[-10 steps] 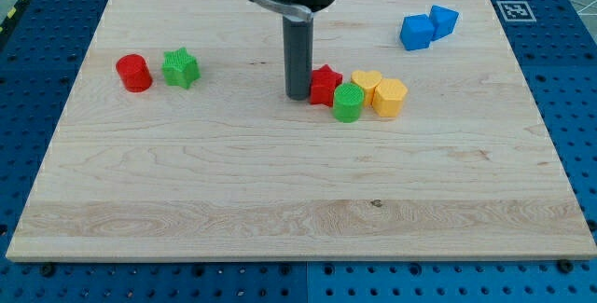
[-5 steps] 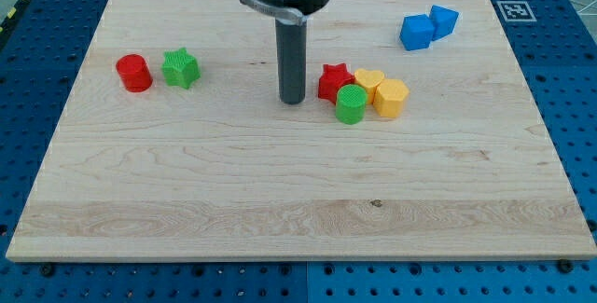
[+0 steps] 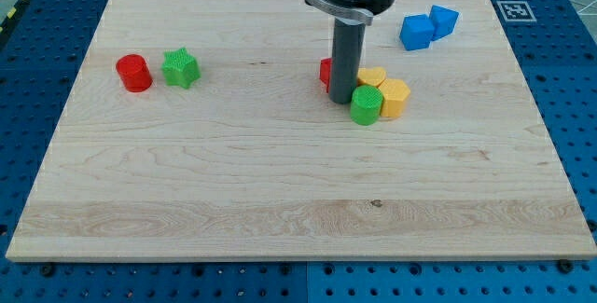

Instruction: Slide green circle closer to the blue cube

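Observation:
The green circle lies near the board's middle, touching the yellow blocks on its right. My tip rests on the board right against the green circle's left side, in front of the red star, which it mostly hides. The blue cube sits at the view's top right, well above and right of the green circle, with a second blue block touching it.
A yellow heart and a yellow hexagon sit just right of my tip. A red cylinder and a green star stand at the view's left. The wooden board lies on a blue pegboard.
My tip moved right, from left of the red star to against the green circle. The green circle shifted right, and the yellow blocks nudged slightly.

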Motion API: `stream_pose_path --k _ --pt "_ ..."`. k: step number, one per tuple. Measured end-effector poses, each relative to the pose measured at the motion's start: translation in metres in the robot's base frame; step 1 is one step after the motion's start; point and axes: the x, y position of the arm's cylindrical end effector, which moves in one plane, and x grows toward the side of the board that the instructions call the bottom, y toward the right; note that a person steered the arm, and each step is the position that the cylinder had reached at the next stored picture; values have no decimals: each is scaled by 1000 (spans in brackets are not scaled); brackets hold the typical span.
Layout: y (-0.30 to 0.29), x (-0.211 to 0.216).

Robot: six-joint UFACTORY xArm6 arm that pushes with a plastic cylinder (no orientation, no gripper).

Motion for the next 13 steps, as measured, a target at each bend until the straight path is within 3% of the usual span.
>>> stream_pose_path --k 2,4,6,8,9,11,13 --pt "24 82" --pt "75 85" --pt "-7 105" --pt "-12 66" --pt "25 67" --pt "153 67" --pt "172 82"
